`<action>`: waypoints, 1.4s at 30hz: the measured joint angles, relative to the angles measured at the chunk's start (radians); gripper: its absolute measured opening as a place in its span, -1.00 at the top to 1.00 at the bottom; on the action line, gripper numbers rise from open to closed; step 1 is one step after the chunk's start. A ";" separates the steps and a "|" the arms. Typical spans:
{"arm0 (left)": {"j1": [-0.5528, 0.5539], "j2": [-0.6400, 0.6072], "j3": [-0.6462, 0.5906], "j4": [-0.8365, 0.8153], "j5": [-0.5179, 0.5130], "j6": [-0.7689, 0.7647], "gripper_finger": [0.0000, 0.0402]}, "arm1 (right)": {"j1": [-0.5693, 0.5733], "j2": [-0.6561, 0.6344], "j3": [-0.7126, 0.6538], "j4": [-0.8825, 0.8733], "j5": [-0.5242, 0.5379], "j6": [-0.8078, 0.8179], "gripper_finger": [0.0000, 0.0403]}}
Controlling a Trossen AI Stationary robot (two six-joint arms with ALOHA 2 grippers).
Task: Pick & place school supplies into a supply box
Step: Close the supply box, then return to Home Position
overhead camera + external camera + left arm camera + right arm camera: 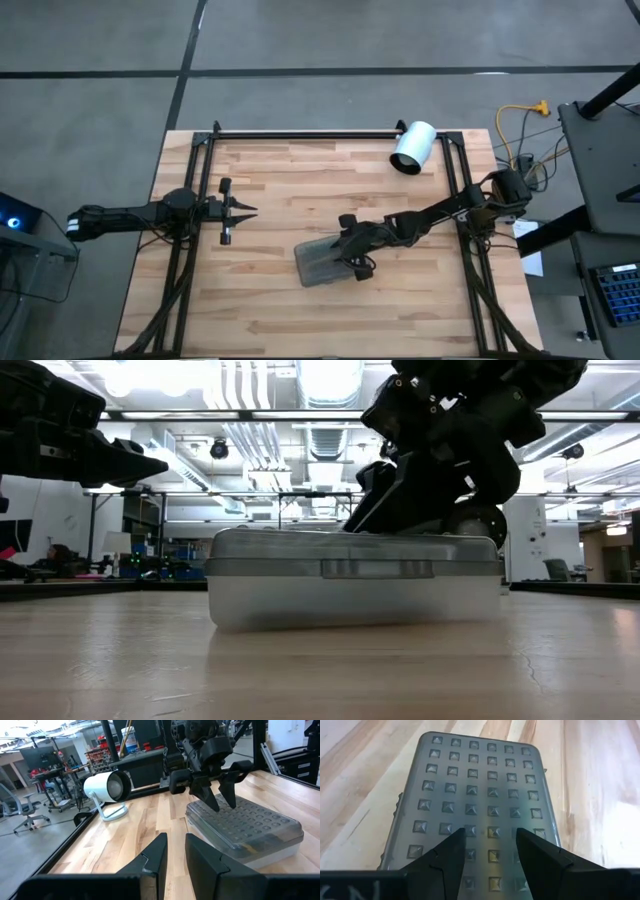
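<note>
the small rectangular translucent plastic supply box (322, 263) with its grey studded lid shut lies flat on the pale wooden tabletop (300, 180), well in front of the white cylinder (412, 147) at the far edge. the right claw (490, 845) sits over the box's lid with its fingers partly open, their tips at or just above the studs, gripping nothing. the left claw (172, 852) hangs narrow and empty, well to the box's left and pointing toward it.

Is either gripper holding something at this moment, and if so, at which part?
Nothing is held. The right gripper has open fingers on the closed lid of the supply box. The left gripper waits apart, empty.
</note>
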 joint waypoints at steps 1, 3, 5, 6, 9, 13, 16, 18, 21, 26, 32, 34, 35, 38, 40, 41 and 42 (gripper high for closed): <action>0.000 0.000 0.000 0.000 0.000 0.000 0.73 | 0.000 -0.002 -0.001 0.007 0.002 -0.011 0.17; 0.000 0.000 0.000 0.000 0.000 0.000 0.73 | -0.001 -0.007 -0.001 0.016 0.003 -0.038 0.17; 0.000 0.000 0.000 0.000 0.000 0.000 0.73 | -0.001 -0.012 0.003 0.015 0.004 -0.057 0.18; 0.000 0.000 0.000 0.000 0.000 0.000 0.73 | -0.001 -0.013 0.007 0.015 0.006 -0.063 0.19; 0.000 0.000 0.000 0.000 0.000 0.000 0.73 | -0.002 -0.016 0.022 0.020 0.006 -0.078 0.20; 0.000 0.000 0.000 0.000 0.000 0.000 0.73 | -0.001 -0.016 0.042 0.019 0.005 -0.080 0.21; 0.000 0.000 0.000 0.000 0.000 0.000 0.73 | -0.001 -0.017 0.061 0.022 0.006 -0.143 0.20; 0.000 0.000 0.000 0.000 0.000 0.000 0.73 | -0.002 -0.017 0.074 0.021 0.012 -0.246 0.19; 0.000 0.000 0.000 0.000 0.000 0.000 0.73 | -0.003 -0.019 0.093 -0.040 0.038 -0.290 0.19; 0.000 0.000 0.000 0.000 0.000 0.000 0.73 | -0.018 -0.027 0.117 -0.092 0.141 -0.264 0.18; 0.000 0.000 0.000 0.000 0.000 0.000 0.73 | -0.084 -0.078 0.089 -0.094 0.133 -0.192 0.21; 0.000 0.000 0.000 0.000 0.000 0.000 0.73 | -0.110 -0.105 0.072 -0.094 0.130 -0.169 0.22; 0.000 0.000 0.000 0.000 0.000 0.000 0.73 | -0.124 -0.117 0.062 -0.094 0.130 -0.157 0.22; 0.000 0.000 0.000 0.000 0.000 0.000 0.73 | -0.157 -0.168 0.021 -0.086 0.114 -0.139 0.23; 0.000 0.000 0.000 0.000 0.000 0.000 0.73 | -0.178 -0.205 -0.015 -0.070 0.071 -0.133 0.23; 0.000 0.000 0.000 0.000 0.000 0.000 0.73 | -0.189 -0.223 -0.035 -0.052 0.046 -0.132 0.22; 0.000 0.000 0.000 -0.004 0.000 0.000 0.73 | -0.198 -0.243 -0.056 -0.027 0.025 -0.130 0.22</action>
